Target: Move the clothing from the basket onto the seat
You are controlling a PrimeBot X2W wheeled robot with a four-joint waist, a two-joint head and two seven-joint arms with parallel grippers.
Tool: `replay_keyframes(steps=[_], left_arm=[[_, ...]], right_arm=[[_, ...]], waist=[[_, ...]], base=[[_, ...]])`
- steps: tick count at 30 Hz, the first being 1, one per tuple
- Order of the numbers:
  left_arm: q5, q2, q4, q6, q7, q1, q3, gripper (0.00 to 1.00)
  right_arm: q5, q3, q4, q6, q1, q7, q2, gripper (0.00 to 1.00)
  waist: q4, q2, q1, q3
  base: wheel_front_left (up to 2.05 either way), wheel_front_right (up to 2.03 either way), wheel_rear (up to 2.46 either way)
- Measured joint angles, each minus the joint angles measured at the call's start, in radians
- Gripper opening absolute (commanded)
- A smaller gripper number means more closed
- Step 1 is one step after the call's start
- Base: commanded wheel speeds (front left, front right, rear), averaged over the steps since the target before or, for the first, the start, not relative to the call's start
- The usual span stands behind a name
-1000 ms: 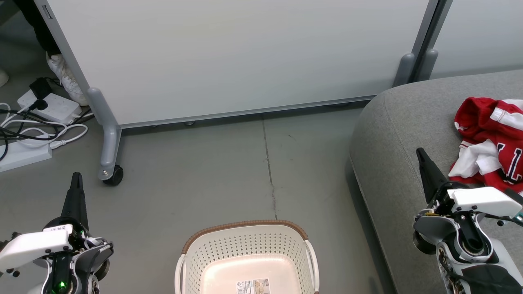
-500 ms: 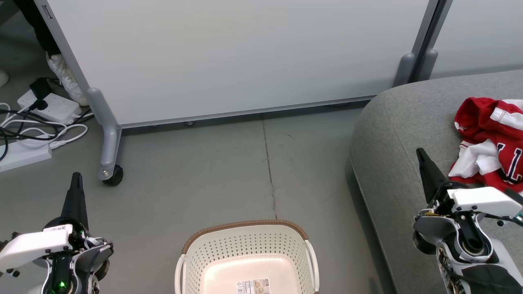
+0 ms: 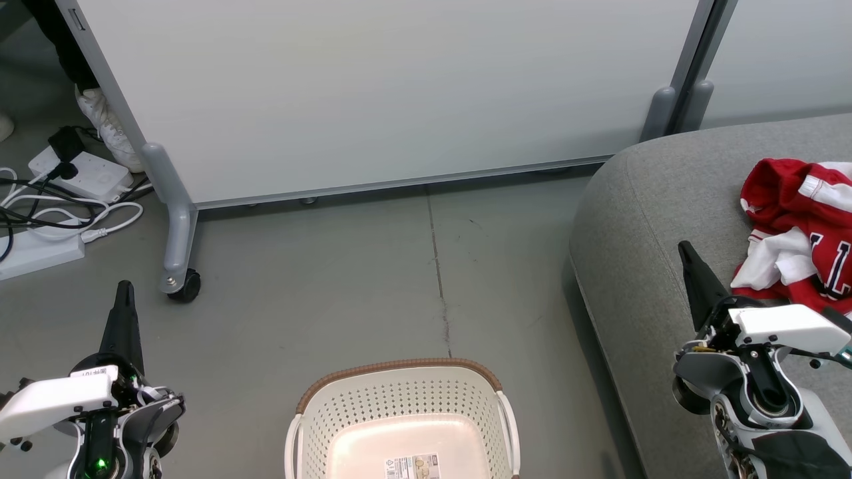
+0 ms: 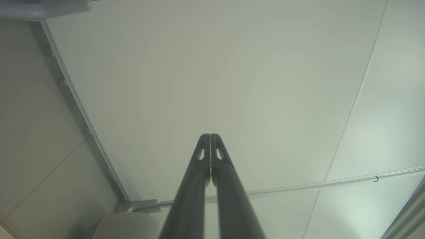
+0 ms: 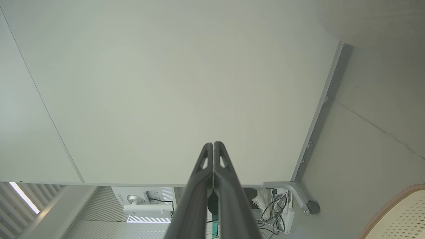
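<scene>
1. The clothing (image 3: 795, 219) lies heaped on the seat (image 3: 652, 213).
2. The basket (image 3: 399, 396) stands on the floor (image 3: 333, 266), its bottom bare.
3. The left fingers (image 3: 123, 326) are pressed together, left of the basket.
4. The right fingers (image 3: 699, 286) are pressed together over the seat, near the clothing.

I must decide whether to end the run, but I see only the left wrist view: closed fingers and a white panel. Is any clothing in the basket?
Observer: In the head view, the part of the basket that shows holds nothing but a label on its floor.
Operator: Where is it then?
Observer: The clothing lies crumpled on the seat, at that view's right edge.
Operator: And the right gripper?
Observer: The right gripper is shut on nothing, pointing at a white panel.
</scene>
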Motion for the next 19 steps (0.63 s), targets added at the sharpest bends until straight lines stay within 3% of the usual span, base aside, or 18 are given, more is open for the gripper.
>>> replay_keyframes(steps=[19], left_arm=[[0.0,0.0,0.0,0.0,0.0,0.0,0.0,0.0]], right_arm=[[0.0,0.0,0.0,0.0,0.0,0.0,0.0,0.0]], waist=[[0.0,0.0,0.0,0.0]], base=[[0.0,0.0,0.0]])
